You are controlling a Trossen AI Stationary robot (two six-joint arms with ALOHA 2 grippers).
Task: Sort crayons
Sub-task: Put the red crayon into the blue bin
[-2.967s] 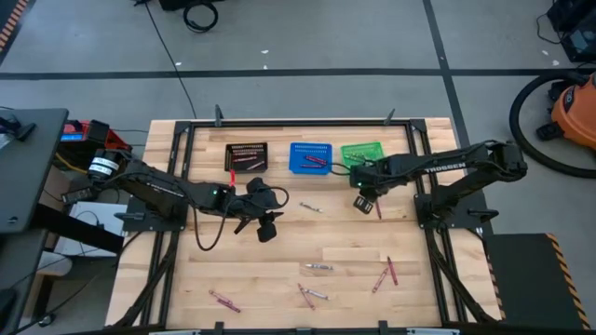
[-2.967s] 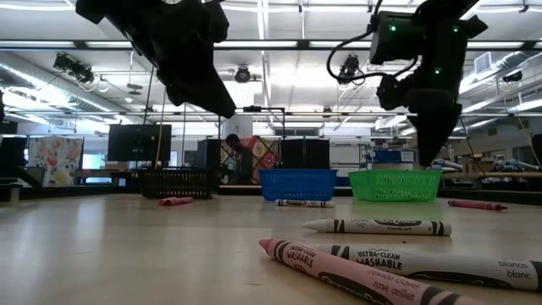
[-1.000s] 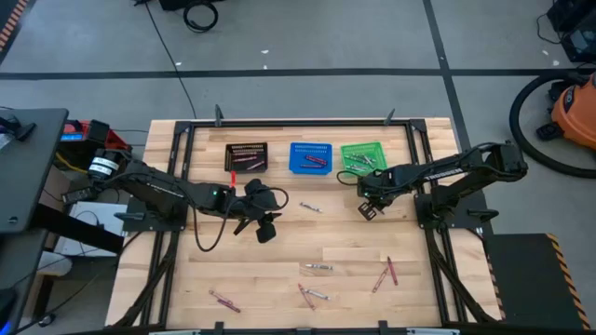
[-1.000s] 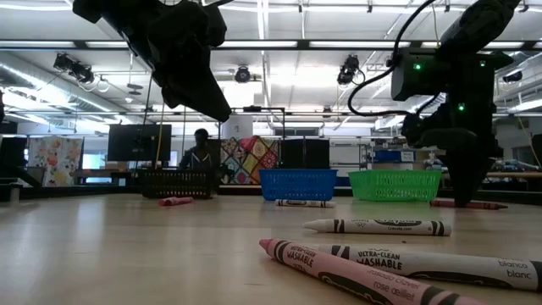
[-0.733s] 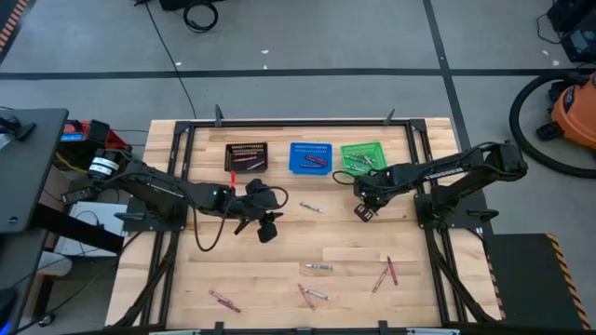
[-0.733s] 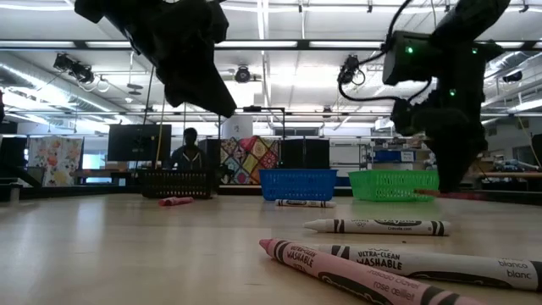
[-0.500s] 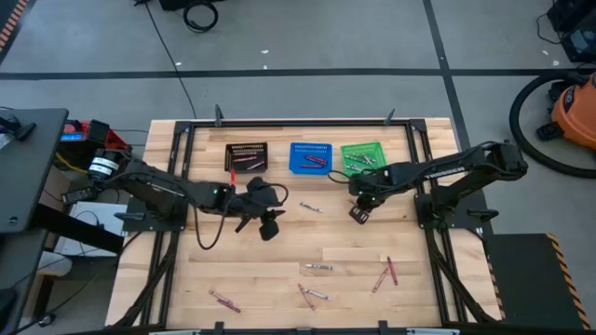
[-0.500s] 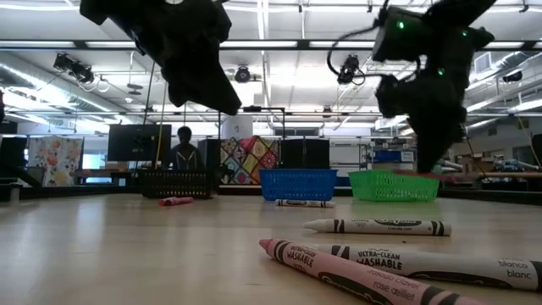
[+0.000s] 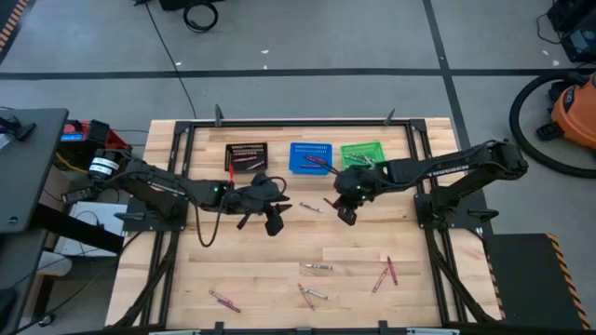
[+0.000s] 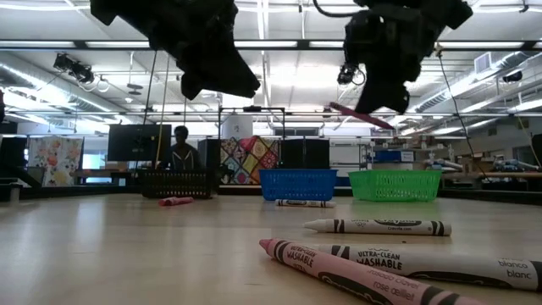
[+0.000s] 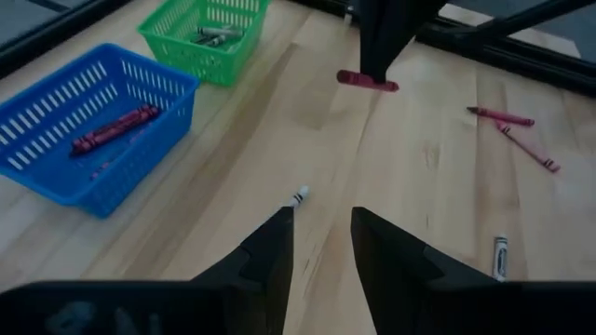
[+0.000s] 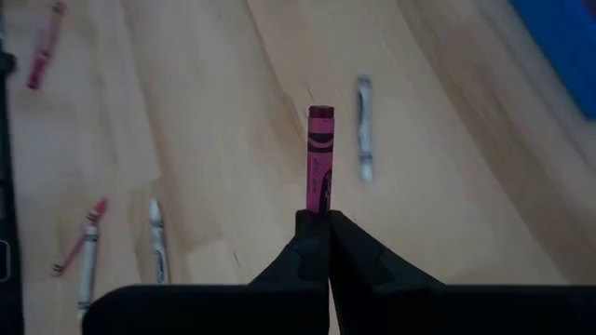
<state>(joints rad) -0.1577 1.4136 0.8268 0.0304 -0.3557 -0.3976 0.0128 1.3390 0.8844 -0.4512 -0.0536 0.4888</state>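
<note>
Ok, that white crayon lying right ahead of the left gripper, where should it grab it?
Take the white crayon across its middle, coming straight down with a finger on each long side. It lies flat and alone on the table; the left gripper is open above.

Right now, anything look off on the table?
Nothing is damaged or spilled. Loose crayons lie scattered on the table, unsorted. The right gripper holds a magenta crayon above the table; the left gripper is open.

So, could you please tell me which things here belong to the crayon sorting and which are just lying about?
Job:
held magenta crayon in right gripper
loose crayons
black basket, blue basket, green basket
left gripper, open

Lying about:
vacuum
floor cable
</note>
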